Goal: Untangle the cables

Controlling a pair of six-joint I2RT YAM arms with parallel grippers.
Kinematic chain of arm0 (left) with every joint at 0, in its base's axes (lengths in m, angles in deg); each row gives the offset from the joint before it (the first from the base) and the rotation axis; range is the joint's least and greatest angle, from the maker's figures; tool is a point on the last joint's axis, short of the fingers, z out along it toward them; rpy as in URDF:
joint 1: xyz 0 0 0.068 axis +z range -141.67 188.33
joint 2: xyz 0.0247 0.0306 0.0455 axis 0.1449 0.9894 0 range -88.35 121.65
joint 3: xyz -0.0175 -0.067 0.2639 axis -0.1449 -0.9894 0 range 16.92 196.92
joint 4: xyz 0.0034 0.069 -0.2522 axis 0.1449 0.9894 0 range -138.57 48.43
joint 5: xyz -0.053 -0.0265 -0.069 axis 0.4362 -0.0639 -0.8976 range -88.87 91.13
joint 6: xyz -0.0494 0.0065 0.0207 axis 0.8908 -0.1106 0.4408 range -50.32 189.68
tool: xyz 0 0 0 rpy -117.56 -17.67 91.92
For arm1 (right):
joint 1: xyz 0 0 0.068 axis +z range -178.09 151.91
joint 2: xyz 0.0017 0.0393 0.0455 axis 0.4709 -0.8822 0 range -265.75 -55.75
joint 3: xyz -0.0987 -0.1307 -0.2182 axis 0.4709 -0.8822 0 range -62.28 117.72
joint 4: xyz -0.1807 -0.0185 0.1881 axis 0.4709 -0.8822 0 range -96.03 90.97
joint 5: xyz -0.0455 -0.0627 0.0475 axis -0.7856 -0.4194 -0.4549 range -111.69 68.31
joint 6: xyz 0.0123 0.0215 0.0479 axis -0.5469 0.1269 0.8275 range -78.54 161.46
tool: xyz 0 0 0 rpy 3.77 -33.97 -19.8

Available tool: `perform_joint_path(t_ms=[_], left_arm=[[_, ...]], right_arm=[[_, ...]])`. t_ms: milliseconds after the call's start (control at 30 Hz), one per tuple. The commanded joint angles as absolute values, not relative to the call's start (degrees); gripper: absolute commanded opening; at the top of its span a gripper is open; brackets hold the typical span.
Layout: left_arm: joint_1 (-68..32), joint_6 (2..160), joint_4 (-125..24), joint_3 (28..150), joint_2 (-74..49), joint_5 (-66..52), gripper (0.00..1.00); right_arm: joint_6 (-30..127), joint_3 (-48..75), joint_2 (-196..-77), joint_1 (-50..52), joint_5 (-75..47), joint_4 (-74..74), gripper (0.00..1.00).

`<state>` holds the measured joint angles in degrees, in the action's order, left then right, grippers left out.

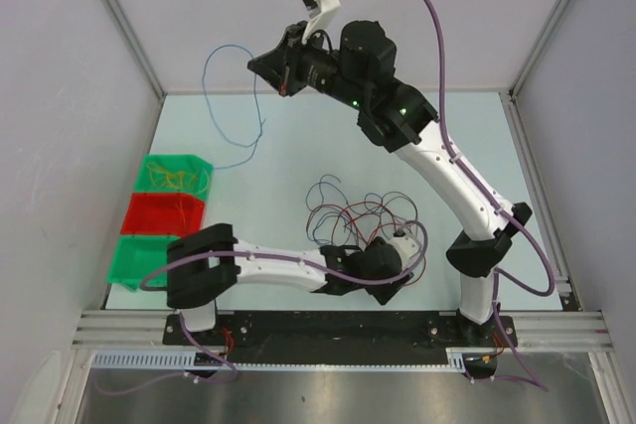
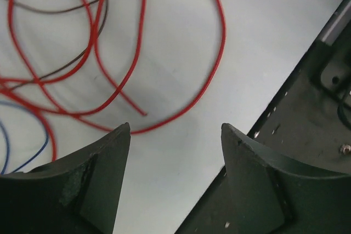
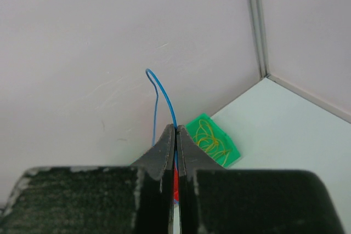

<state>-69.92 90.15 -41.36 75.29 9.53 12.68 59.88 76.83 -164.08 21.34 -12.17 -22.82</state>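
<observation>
Pinching a thin blue cable point(image 1: 231, 96) between flat black fingers point(image 3: 164, 152), the right end effector point(image 1: 284, 81) is raised near the back wall, its jaws fully together on the wire. From the right wrist view the cable point(image 3: 164, 100) rises out of the fingertips in a narrow hairpin arch against the pale matte wall; a bit of red shows in the slit between the fingers. From above, the same cable hangs leftward and downward from that end effector in a loose, wavy loop, its lower part trailing toward the surface point(image 1: 298, 146).

Beyond the right fingertips lies a green tray point(image 3: 214, 141) with curly yellow wires inside. In the top view it is the farthest of three flat compartments at the left side of the surface: green tray point(image 1: 175, 176), red tray point(image 1: 165, 212), a second green tray point(image 1: 139, 260).

The left end effector point(image 1: 397, 270) sits low over the smooth white surface, jaws parted fairly wide with nothing between them. Its dark, wedge-shaped fingers point(image 2: 101, 173) have scuffed, grainy inner faces. The tangled cables point(image 1: 363, 211), glossy red and maroon loops with a blue strand, lie just ahead of and to the left of its fingertips; one red cable point(image 2: 131, 75) curves close to the left finger's tip, whether touching I cannot tell.
</observation>
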Motion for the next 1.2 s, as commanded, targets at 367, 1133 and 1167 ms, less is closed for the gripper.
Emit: perform_joint_path(t_ms=[367,1133,1167], left_arm=[[-83.95,82.77,-50.04,87.42,16.86,17.48,0.72],[-84.13,97.01,-54.28,54.55,-1.69,32.15,0.57],[-84.13,97.88,-54.71,54.1,-1.69,32.15,0.56]], right_arm=[[62.65,84.41,-175.45,30.35,-3.93,-10.81,0.0],[55.08,80.63,-182.75,39.14,-12.02,-4.65,0.0],[55.52,80.72,-183.1,39.49,-12.02,-4.39,0.0]])
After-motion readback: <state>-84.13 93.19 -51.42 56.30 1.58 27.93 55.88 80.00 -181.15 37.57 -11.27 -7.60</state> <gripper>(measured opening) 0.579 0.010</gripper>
